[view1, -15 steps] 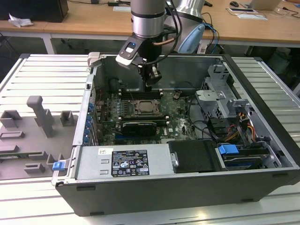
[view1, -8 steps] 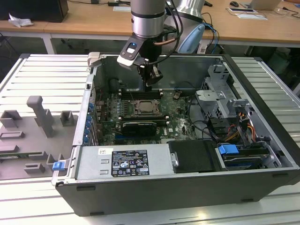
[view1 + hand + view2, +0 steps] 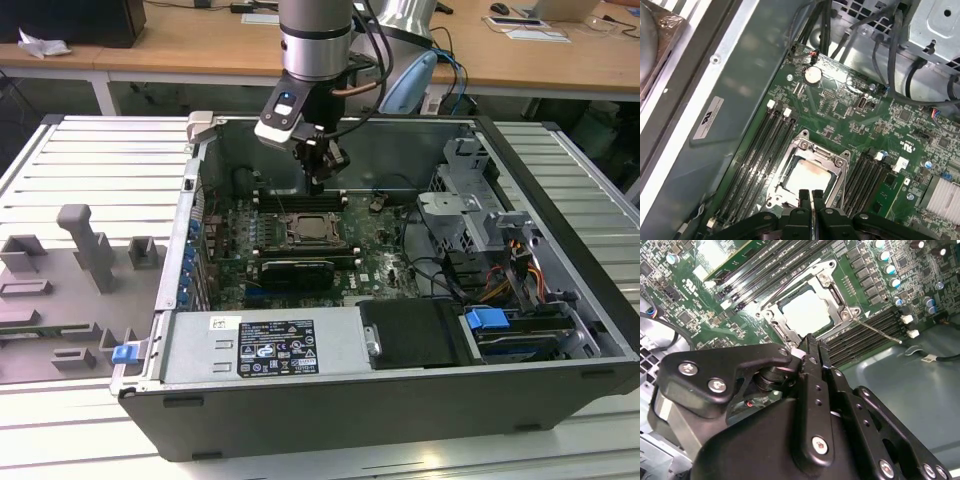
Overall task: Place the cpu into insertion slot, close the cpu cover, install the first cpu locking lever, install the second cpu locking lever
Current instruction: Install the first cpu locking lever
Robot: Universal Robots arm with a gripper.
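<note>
Exterior view, from its left: a grey fixture block (image 3: 85,245) is set on the slatted surface (image 3: 90,140), beside an open computer case (image 3: 400,410) with a blue tab (image 3: 124,352) at its near corner. The gripper (image 3: 318,180) is hung inside the case near the back wall, just above the insertion slot (image 3: 285,230) on the green motherboard (image 3: 375,245). A black card (image 3: 295,270) is seen just in front of the slot, a labelled power supply (image 3: 265,345) along the front wall, and a metal drive cage (image 3: 470,190) toward the exterior view's right. In the second wrist view the gripper fingers (image 3: 810,357) are nearly closed with a small gap between them, tips just off the slot's edge. The cpu (image 3: 805,310) is seated in the slot, pale top showing. The cpu cover (image 3: 840,177) is laid flat around it, window over the chip. One thin locking lever (image 3: 879,331) is angled out from the slot's corner across the memory slots (image 3: 865,330), not tucked in. A coin cell (image 3: 813,75) is seen further up the board in the first wrist view.
</note>
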